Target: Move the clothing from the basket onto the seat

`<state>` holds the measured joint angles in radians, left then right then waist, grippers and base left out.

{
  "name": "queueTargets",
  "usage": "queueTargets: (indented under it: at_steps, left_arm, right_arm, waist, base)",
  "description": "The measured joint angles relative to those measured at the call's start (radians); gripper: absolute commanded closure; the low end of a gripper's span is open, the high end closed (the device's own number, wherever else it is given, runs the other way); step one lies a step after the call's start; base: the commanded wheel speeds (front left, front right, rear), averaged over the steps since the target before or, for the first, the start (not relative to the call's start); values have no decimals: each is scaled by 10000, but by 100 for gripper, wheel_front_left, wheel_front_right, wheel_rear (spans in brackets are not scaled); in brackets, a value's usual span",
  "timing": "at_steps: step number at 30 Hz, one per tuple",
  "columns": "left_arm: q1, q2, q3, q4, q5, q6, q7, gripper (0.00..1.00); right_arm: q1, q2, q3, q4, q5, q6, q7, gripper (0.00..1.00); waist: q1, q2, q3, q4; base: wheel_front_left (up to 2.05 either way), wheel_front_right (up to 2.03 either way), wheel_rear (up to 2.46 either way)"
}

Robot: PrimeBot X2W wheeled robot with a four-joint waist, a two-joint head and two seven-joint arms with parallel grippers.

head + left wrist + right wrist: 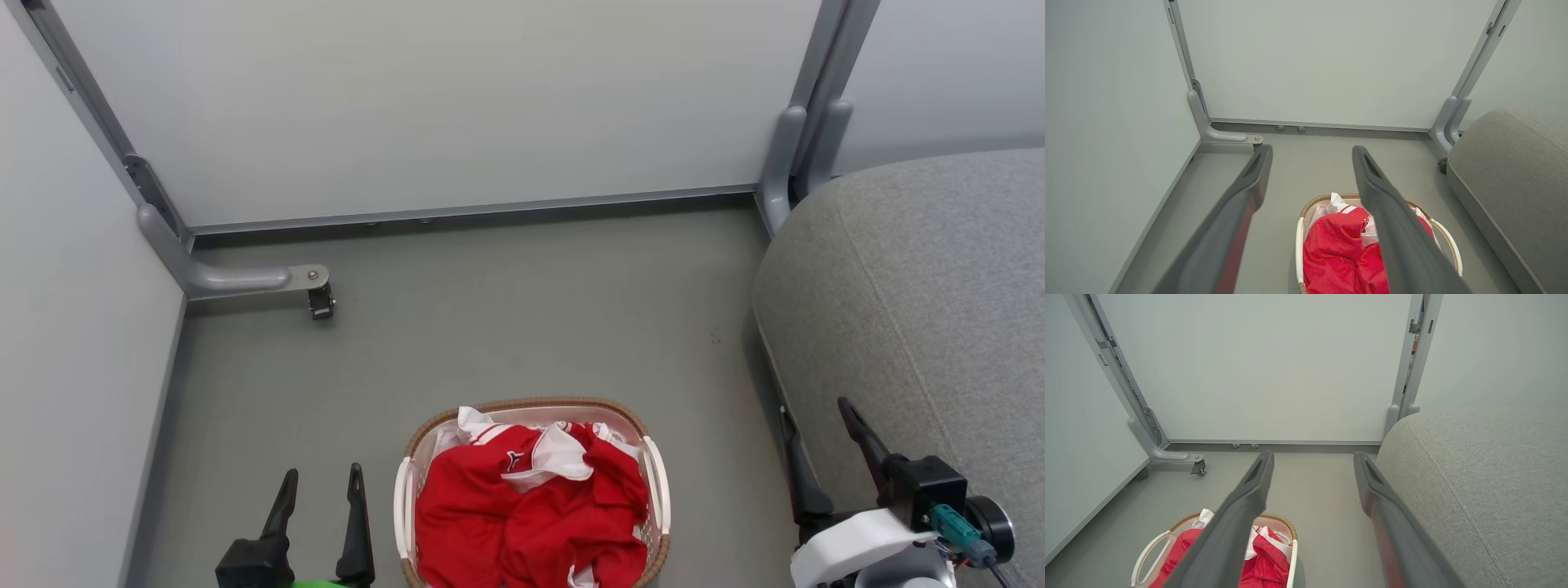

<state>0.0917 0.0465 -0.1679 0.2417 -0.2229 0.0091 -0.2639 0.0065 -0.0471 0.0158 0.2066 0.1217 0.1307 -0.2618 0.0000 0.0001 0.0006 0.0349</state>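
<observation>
head view: clothing (pixel 522 514) heaped red in the basket (pixel 522 403), which stands on the floor (pixel 506 310) at 6 o'clock in our picture, its near end cut off by the frame edge. nothing lies on the seat (pixel 922 286) yet; the seat fills 3 o'clock, well apart from the basket with bare floor between. left end effector (pixel 322 472) sits at 7 o'clock, fingers apart and holding nothing, its inner finger just beside the basket's left handle. right end effector (pixel 815 408) sits at 4 o'clock, fingers likewise spread and empty, close against the front edge of the seat. the relation that matters: from the left end effector the heap lies toward 3 o'clock and lower down; from the right one it lies toward 9 o'clock, across a strip of floor. we judge the left arm the nearer to the heap and the right arm the nearer to the drop place. the basket seems to run long from 9 to 3, though we cannot be sure with its end cropped; the heap itself is crumpled and shows no clear long axis. a white collar piece lies on top near the heap's middle. nothing lifted so far; we reckon the first reach down into the basket comes next.
</observation>
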Motion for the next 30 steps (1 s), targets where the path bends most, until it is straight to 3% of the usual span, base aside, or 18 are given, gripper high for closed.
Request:
queueTargets:
  at_steps: [15, 23, 30]
  left_arm:
    - [-267, 4, -205, 25, 301, -109, 0, 0]
    - [-1599, 4, -585, 343, 1037, -428, -2, 0]
    - [-3393, 88, -1235, 1929, 1785, -771, 0, 0]
  right_arm:
    - [-186, -2, 17, -198, -2, 0, 0, 0]
    - [-878, -4, -73, -472, -77, 0, 0, 0]
    - [-1751, -10, -121, -719, -81, 2, 0, 0]
  waist:
    - [0, 0, 508, -70]
    - [0, 0, 1522, -235]
    - [0, 0, 2793, -450]
  base:
    - [0, 0, 0]
    - [0, 0, 0]
    - [0, 0, 0]
